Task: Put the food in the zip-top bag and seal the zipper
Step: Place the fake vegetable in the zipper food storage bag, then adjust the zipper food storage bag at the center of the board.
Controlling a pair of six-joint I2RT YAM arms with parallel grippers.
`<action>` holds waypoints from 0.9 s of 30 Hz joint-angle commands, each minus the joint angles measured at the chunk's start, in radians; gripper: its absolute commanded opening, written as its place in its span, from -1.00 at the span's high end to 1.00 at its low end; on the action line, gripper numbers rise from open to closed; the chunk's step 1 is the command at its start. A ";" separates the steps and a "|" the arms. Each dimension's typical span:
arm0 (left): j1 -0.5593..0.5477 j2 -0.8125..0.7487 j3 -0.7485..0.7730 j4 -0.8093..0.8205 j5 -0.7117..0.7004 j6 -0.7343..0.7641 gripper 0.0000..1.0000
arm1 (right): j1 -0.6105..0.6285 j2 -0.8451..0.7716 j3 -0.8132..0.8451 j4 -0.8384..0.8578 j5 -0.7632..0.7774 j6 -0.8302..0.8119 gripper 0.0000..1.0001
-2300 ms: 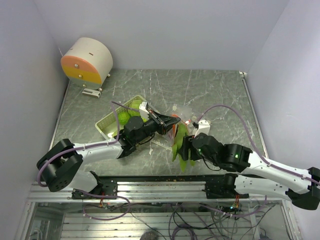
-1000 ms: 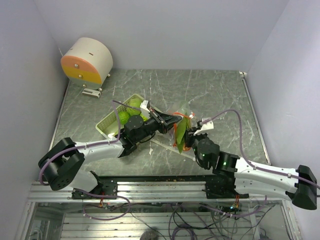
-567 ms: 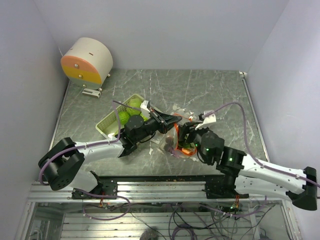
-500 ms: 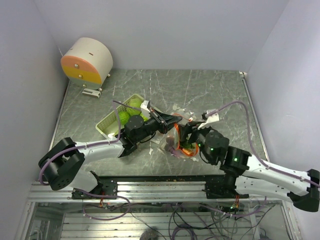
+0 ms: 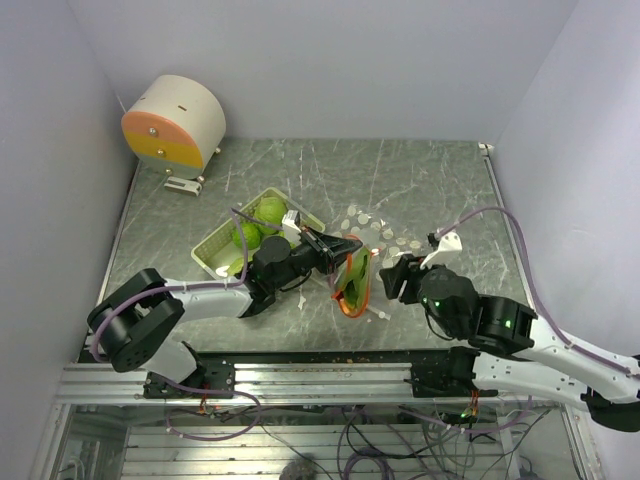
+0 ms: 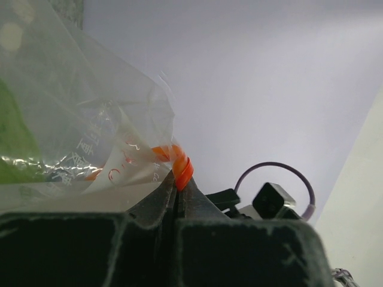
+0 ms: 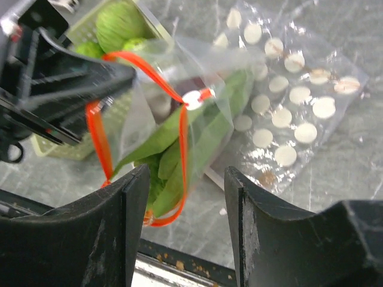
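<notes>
A clear zip-top bag (image 5: pixel 375 240) with white dots and an orange zipper rim (image 7: pixel 182 156) lies mid-table, its mouth held open. The carrot's long green leaves (image 7: pixel 194 146) lie inside the mouth; they also show in the top view (image 5: pixel 356 275). My left gripper (image 5: pixel 336 246) is shut on the orange rim (image 6: pixel 181 169). My right gripper (image 5: pixel 392 280) is open and empty, just right of the mouth; in its own view the gripper (image 7: pixel 187 197) hangs above the mouth. Bumpy light-green balls (image 5: pixel 270 211) sit in the basket. The small red-orange piece is out of view.
The pale-green basket (image 5: pixel 214 250) stands left of the bag, beside my left arm. A round cream and orange device (image 5: pixel 175 121) sits at the back left. The table's metal front rail (image 5: pixel 300 360) runs just below the bag.
The carrot went from my right gripper into the bag's mouth. My right gripper let go, opened and drew back to the right. My left gripper kept its hold on the rim.
</notes>
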 commanded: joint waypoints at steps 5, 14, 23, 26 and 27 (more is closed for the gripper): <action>-0.004 0.020 0.052 0.096 0.004 -0.003 0.86 | 0.001 -0.010 -0.131 -0.001 -0.067 0.109 -0.04; -0.004 0.003 0.047 0.088 0.008 0.010 0.86 | 0.001 0.099 -0.233 0.208 -0.019 0.133 0.04; -0.002 -0.018 0.023 0.084 0.005 0.016 0.86 | -0.001 0.216 -0.218 0.205 0.029 0.193 0.60; 0.000 -0.019 0.018 0.096 0.008 0.019 0.86 | -0.001 0.213 -0.211 0.179 0.039 0.207 0.88; 0.000 -0.022 0.017 0.095 0.011 0.026 0.86 | 0.000 0.209 -0.196 0.163 0.047 0.214 1.00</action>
